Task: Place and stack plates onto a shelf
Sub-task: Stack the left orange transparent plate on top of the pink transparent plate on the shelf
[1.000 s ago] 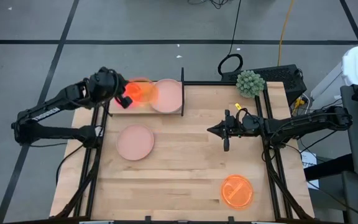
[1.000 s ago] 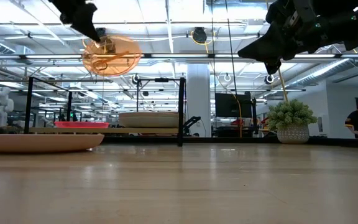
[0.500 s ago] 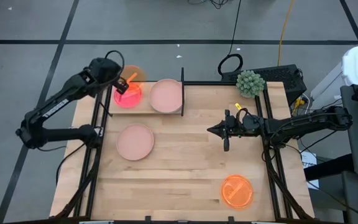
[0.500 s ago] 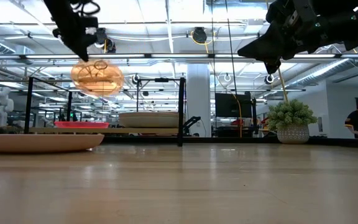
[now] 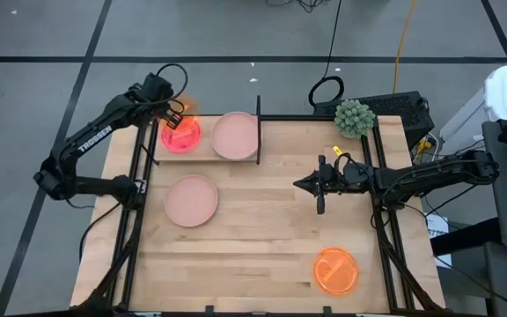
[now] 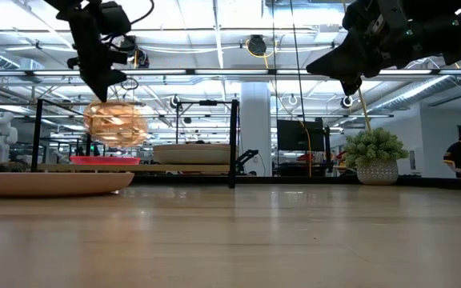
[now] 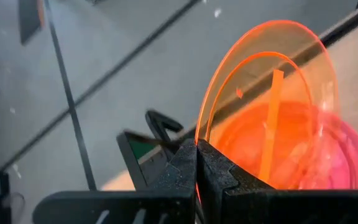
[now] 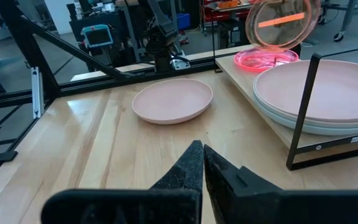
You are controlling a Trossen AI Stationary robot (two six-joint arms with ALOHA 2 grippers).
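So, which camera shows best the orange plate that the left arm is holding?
The left wrist view: the orange plate is large in it, its rim pinched in the shut left tool. The right wrist view shows it tilted above the pink plate. The low view shows it hanging; the high view hides most of it.

Left gripper fingers pressed together, pinching the rim of a clear orange plate. Plate is tilted up on edge, nearly vertical. Just behind and below it sits a neon pink plate, overlapping it in view; can't tell if they touch. Grey floor with dark lines beyond. A dark bracket with a hook shape shows beside the fingers.
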